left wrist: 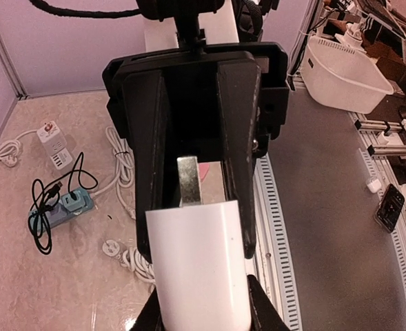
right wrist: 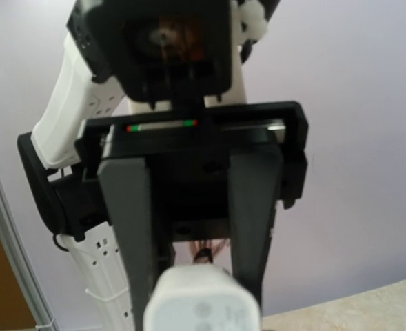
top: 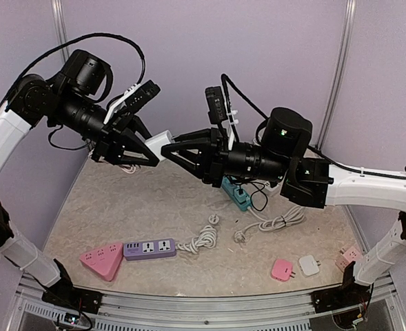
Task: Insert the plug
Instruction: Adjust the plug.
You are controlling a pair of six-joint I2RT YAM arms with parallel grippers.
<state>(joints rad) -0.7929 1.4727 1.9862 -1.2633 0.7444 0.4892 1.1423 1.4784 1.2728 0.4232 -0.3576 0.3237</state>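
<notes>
A white plug (left wrist: pixel 199 269), a smooth rounded block with a flat metal prong (left wrist: pixel 187 181), is held in the air between the two pincers. One end is pinched by the left pincer (top: pixel 153 155). The other end is flanked and gripped by the right pincer (top: pixel 168 146).

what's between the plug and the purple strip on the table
Nothing visible. The plug is held in the air between the left hand and right hand; the purple strip lies on the table, sockets up and uncovered, its cord coiled aside.
</notes>
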